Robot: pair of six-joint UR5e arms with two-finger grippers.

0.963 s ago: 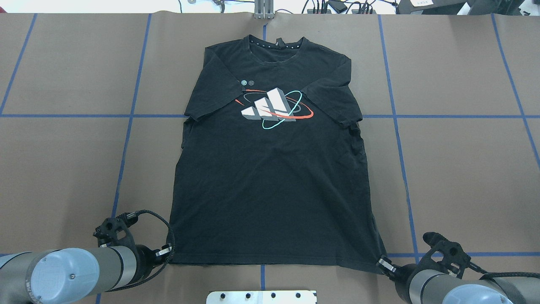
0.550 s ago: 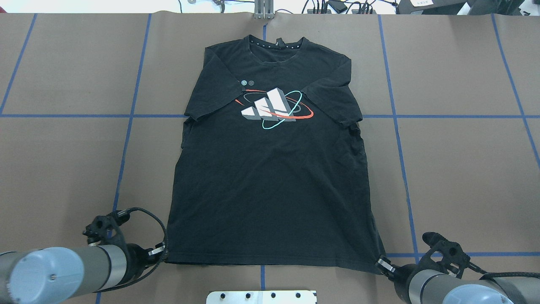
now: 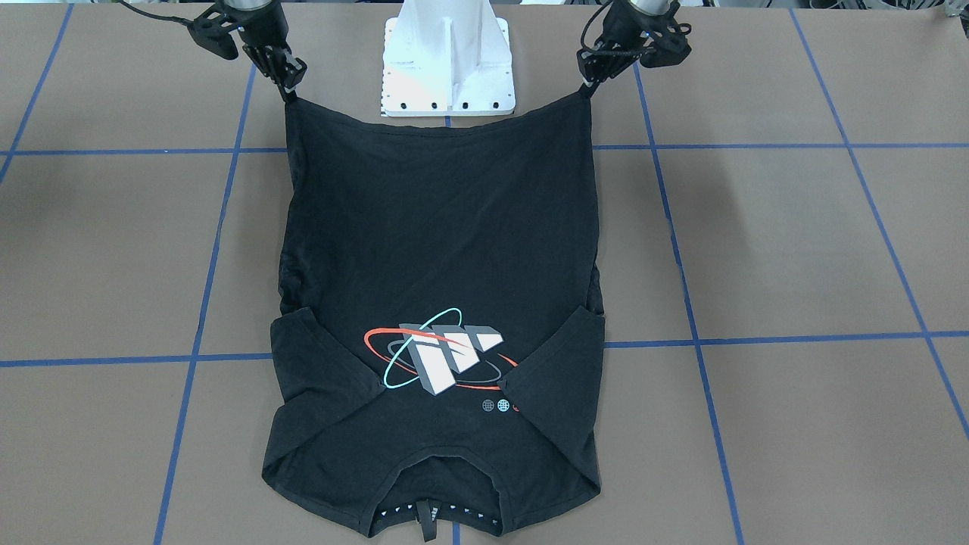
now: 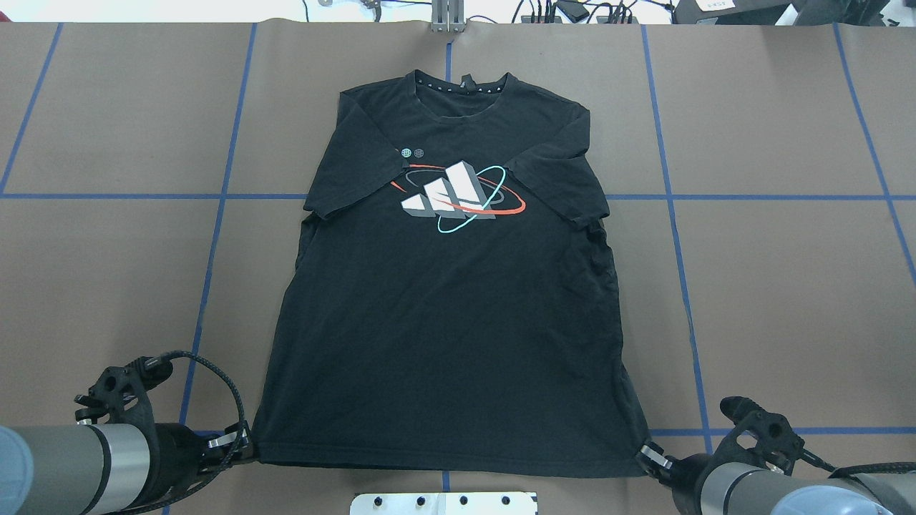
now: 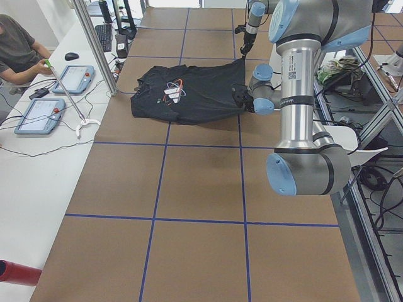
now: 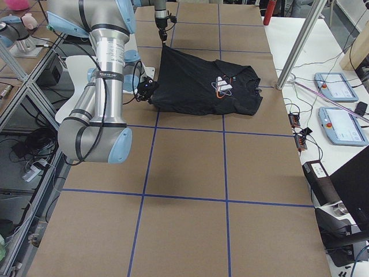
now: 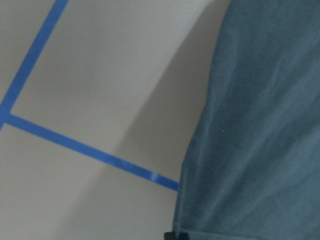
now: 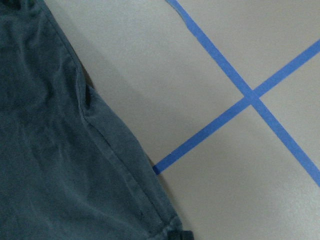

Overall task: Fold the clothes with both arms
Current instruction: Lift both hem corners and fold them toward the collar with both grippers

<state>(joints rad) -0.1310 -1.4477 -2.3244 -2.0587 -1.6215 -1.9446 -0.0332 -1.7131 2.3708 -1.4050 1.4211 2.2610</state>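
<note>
Beside the white base block (image 4: 444,503), our left gripper (image 4: 243,445) and right gripper (image 4: 646,454) each pinch shut on a hem corner of the T-shirt (image 4: 451,300), which lies graphic-up, collar farthest from the block. We judge the first fold is beginning; next, both corners must travel evenly toward the collar. The side views show the hem lifted, which the overhead view does not.

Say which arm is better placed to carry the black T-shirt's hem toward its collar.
Neither clearly: left gripper and right gripper each pinch one raised hem corner of the black short-sleeved T-shirt; likely both together.
</note>
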